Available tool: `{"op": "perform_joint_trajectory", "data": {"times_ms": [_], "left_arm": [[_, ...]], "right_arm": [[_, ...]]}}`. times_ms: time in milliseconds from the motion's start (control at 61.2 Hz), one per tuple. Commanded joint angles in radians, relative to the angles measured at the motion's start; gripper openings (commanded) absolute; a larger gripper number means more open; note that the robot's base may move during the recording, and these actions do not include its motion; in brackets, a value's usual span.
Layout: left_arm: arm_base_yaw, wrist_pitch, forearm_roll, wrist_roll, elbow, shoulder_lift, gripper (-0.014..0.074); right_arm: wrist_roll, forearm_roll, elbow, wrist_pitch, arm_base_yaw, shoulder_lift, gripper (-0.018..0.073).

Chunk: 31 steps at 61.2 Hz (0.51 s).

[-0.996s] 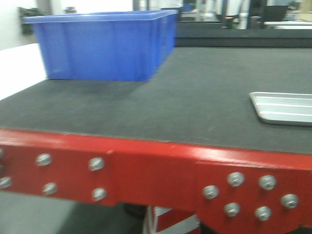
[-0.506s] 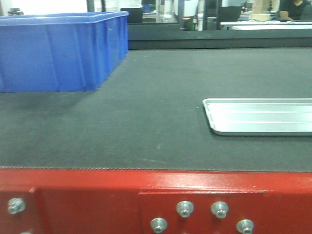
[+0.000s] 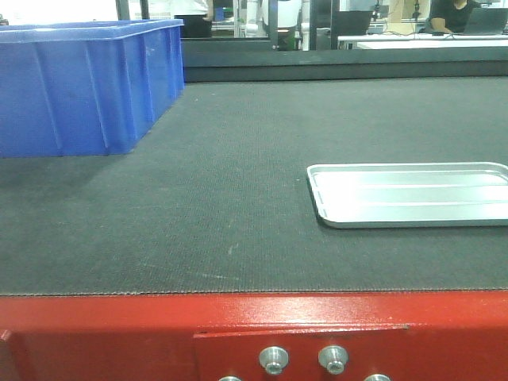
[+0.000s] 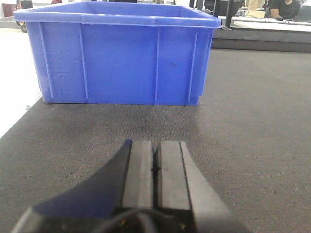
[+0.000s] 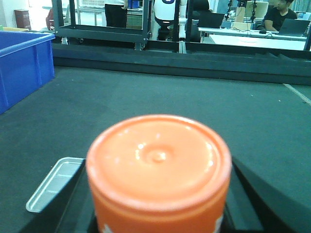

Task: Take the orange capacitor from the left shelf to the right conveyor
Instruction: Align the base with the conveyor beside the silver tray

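The orange capacitor (image 5: 158,165) fills the right wrist view, flat top toward the camera, with white print at its lower edge. My right gripper (image 5: 158,206) is shut on it, dark fingers (image 5: 250,194) on both sides, held above the right conveyor's dark grey belt (image 5: 170,97). My left gripper (image 4: 155,144) is shut and empty, its pads pressed together, low over the belt (image 4: 252,126). The front view shows the belt (image 3: 222,198) and its red bolted frame (image 3: 119,333); neither gripper shows there. The left shelf is out of view.
A blue plastic bin (image 3: 79,87) stands on the belt at the back left, right ahead of my left gripper (image 4: 119,53). A shallow silver tray (image 3: 409,194) lies on the belt at right, below-left of the capacitor in the right wrist view (image 5: 53,184). Racks and desks stand behind.
The front view has swung right and closed in on the belt: bin and tray slid left in frame, and the red frame dropped toward the bottom edge.
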<state>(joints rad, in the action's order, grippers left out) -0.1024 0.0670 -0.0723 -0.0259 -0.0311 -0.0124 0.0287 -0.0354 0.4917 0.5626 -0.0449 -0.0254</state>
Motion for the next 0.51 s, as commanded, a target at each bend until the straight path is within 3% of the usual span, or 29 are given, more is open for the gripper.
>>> {"op": "perform_joint_trajectory", "data": {"times_ms": [0, 490], "left_arm": [[0.001, -0.086, -0.002, 0.001, 0.005, -0.011, -0.0127], [0.001, -0.086, -0.002, 0.001, 0.005, -0.011, -0.0127]], "right_arm": [[-0.003, -0.003, 0.031, -0.09, 0.007, -0.017, 0.005], [-0.003, 0.003, 0.023, -0.118, 0.007, -0.017, 0.005]]}}
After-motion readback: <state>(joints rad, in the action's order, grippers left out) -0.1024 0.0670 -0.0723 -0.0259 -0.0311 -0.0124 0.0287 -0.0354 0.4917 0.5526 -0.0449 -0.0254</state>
